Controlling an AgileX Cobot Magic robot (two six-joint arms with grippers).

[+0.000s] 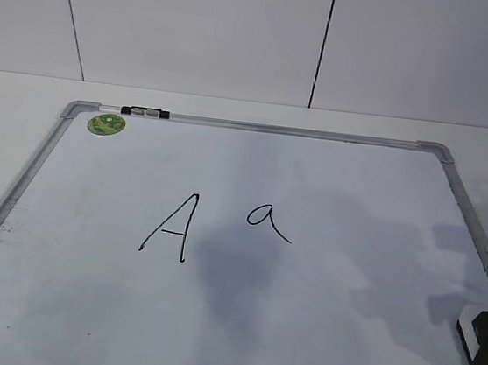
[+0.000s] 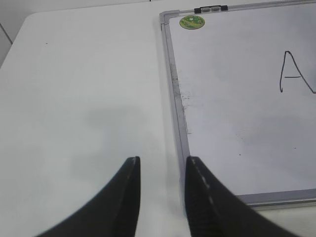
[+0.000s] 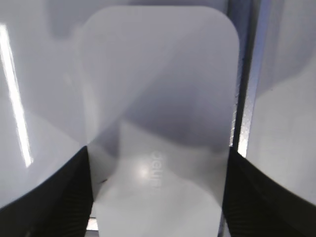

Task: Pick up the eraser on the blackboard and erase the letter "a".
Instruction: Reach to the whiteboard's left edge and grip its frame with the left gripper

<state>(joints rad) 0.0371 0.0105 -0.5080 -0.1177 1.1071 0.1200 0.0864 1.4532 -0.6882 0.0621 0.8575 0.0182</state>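
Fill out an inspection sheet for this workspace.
Surface: white table, bare left of the blackboard.
Job's things: "a" unerased, right of "A"; eraser at the board's right edge.
Clutter: green sticker and clip at the top frame.
Grippers: left gripper open, empty, over the table; right gripper straddles the eraser, contact unclear.
Cables: nothing seen.
Surroundings: white panelled wall.
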